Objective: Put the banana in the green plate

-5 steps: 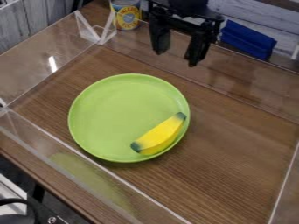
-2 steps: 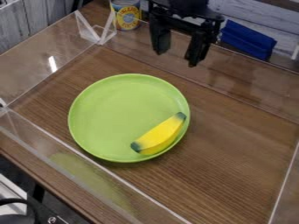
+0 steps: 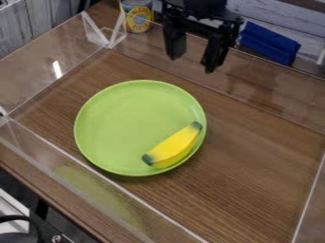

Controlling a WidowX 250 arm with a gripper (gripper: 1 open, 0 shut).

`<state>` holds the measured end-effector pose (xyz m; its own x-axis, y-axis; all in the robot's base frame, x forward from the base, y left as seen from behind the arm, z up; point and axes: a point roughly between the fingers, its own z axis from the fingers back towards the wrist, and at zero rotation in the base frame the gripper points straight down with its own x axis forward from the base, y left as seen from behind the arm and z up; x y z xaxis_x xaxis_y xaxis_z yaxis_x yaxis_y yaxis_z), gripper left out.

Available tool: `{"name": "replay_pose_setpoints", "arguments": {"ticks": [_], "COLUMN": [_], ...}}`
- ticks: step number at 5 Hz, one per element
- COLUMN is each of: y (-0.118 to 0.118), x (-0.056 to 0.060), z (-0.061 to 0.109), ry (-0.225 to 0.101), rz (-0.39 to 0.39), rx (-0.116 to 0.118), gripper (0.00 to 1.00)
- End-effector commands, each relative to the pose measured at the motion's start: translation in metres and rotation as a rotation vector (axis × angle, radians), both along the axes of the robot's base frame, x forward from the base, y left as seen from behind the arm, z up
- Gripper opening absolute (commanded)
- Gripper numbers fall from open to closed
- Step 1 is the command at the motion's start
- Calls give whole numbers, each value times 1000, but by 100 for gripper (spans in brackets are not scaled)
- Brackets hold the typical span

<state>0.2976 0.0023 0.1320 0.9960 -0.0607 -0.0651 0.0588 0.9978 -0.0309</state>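
The yellow banana (image 3: 177, 145) with dark tips lies inside the lime-green plate (image 3: 114, 119), against its right rim. The plate rests on the wooden table, left of centre. My black gripper (image 3: 192, 55) hangs well above and behind the plate, near the back of the table. Its fingers (image 3: 212, 57) point down and stand open, with nothing between them. It touches neither banana nor plate.
Clear acrylic walls (image 3: 32, 66) enclose the wooden table (image 3: 254, 142) on all sides. A blue box (image 3: 269, 40) and a yellow-labelled container (image 3: 137, 16) sit behind the back wall.
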Motion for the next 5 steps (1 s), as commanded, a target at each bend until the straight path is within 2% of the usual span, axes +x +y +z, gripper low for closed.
{"name": "replay_pose_setpoints", "arguments": {"ticks": [1, 5], "y": [5, 10], "x": [7, 17], "z": [10, 8], "ry": [-47, -69], "rz": [11, 7], "rx": [-4, -5], "gripper": [100, 100]}}
